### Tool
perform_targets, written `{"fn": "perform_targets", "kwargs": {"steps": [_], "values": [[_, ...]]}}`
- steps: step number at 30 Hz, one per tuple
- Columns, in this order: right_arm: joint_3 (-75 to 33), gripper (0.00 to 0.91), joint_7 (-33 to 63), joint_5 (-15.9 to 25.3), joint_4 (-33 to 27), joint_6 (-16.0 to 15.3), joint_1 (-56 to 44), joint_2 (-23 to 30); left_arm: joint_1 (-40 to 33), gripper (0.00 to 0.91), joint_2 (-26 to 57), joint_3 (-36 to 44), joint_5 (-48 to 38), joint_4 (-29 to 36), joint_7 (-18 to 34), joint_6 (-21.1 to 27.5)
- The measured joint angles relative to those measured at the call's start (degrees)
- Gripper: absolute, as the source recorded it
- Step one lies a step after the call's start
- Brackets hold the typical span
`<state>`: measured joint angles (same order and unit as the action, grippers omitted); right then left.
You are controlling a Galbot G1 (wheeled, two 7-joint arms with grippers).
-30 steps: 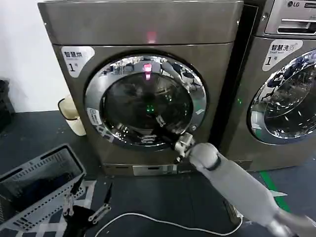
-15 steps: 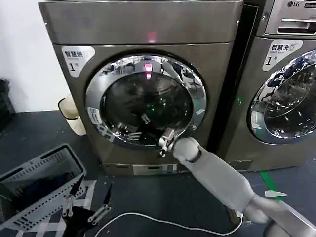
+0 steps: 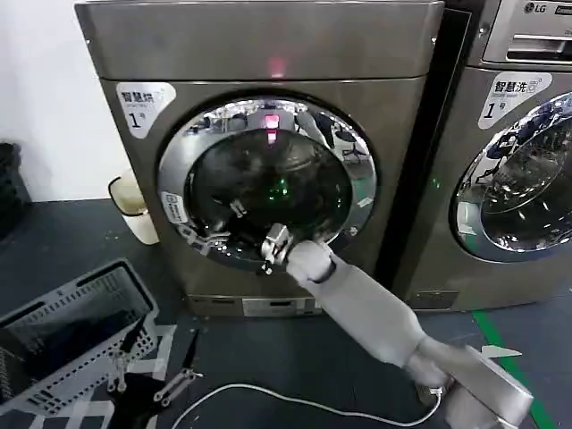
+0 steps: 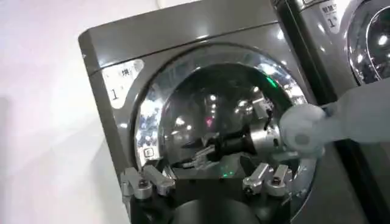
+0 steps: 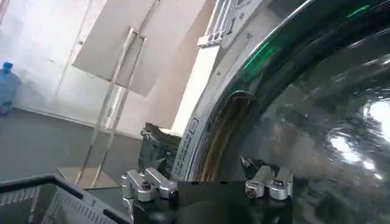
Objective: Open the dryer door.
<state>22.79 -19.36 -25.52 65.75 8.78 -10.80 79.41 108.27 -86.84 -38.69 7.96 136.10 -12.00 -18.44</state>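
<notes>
Head view: dryer door (image 3: 268, 183) label "1".

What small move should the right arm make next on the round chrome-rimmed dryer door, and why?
Probably keep sliding the right gripper leftward along the lower rim of the round chrome-rimmed dryer door, towards its white-stickered left edge. The door looks shut, and the gripper is low against the dark glass, gripping nothing. The left gripper waits raised in front of the dryer.

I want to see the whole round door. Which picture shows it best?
The head view: the dryer door shows whole, with the right gripper at its lower rim. The left wrist view shows most of it, tilted; the right wrist view shows part of its glass and rim.
</notes>
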Motion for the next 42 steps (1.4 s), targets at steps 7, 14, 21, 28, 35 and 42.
{"fn": "perform_targets", "kwargs": {"steps": [7, 14, 21, 28, 35, 42], "values": [[0.64, 0.907, -2.01, -0.06, -2.85, 0.21, 1.31, 2.18, 0.15, 0.907, -0.09, -0.35, -0.07, 0.21, 0.02, 0.0], [1.11, 0.907, -4.98, -0.37, -5.59, 1.23, 2.49, 4.15, 0.33, 0.907, -0.4, -0.69, -0.19, 0.5, 0.07, 0.0], [2.07, 0.907, -10.34, -2.01, -6.72, 2.55, 3.29, 4.82, 0.47, 0.907, -0.46, -1.51, -0.55, 0.66, 0.1, 0.04], [3.3, 0.907, -15.51, -4.03, -5.21, 3.81, 3.16, 3.32, -0.02, 0.907, -0.38, -2.12, -1.07, 0.42, 0.07, 0.3], [4.29, 0.907, -20.16, -6.53, -0.31, 4.88, 1.19, -0.49, -1.89, 0.907, 0.62, -4.93, -5.51, -0.49, -0.75, 2.75], [3.18, 0.907, -30.75, -7.91, 5.49, 9.67, -1.57, -6.92, -6.91, 0.907, 2.55, -14.79, -15.61, -1.51, -2.15, 10.77]]}}
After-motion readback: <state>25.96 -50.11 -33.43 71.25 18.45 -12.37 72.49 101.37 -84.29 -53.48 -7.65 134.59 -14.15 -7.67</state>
